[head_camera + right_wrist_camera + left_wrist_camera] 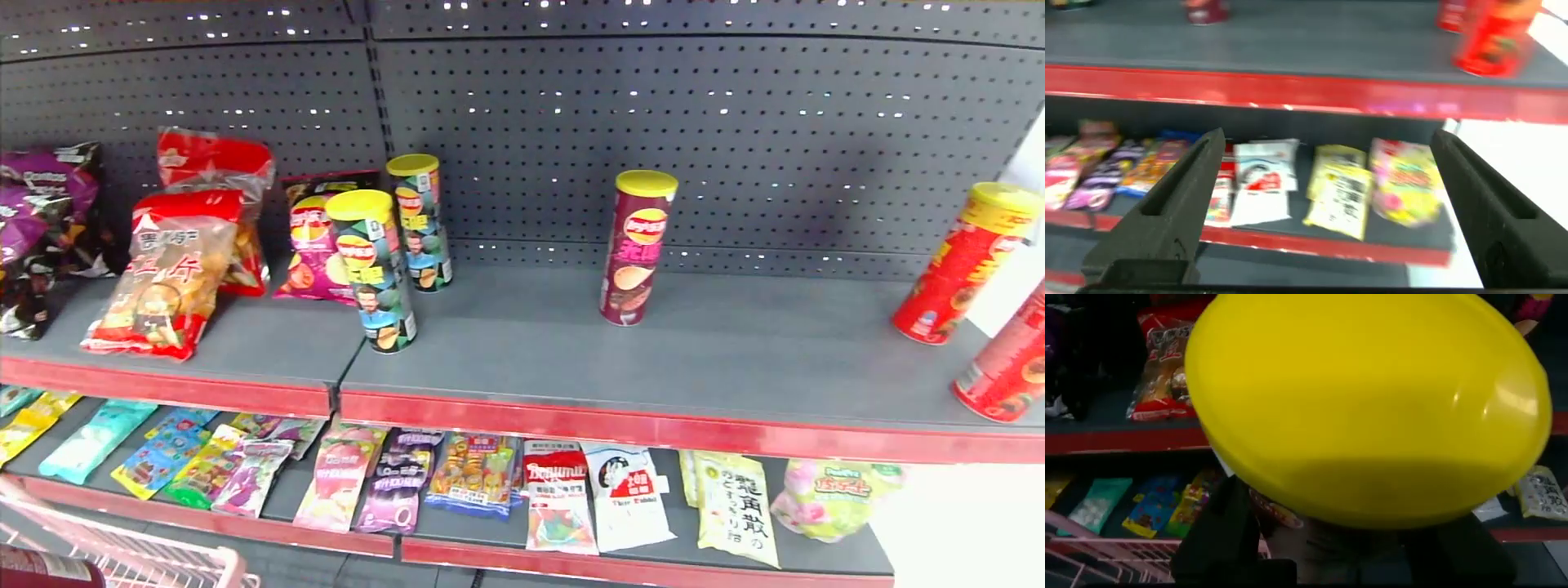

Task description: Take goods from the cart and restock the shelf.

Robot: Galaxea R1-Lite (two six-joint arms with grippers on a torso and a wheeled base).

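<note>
1. Upper shelf (735, 359), head view: snack bags (171, 278) at the left. Two dark patterned cans (371, 269) stand left of centre and a purple can (635, 245) at centre. Two red cans (955, 261) are at the right edge. All are upright.
2. Bare board lies between the patterned cans and the purple one, and again between purple and red.
3. Left hand (1335, 543) is closed on a yellow-lidded can (1372, 400), with a finger on either side of its body. The can is lid-first toward the camera, in front of the shelf and not yet set down.
4. Right hand (1327, 143) is spread wide and holds nothing. It faces the lower shelf's sachets (1339, 192).
5. Cart (122, 555) sits at the lower left corner of the head view, with the held dark red can in front of it.
6. Judgement: restocking is partway. Some cans are placed, one is in transit, and there are gaps to fill. The cart probably holds more.
</note>
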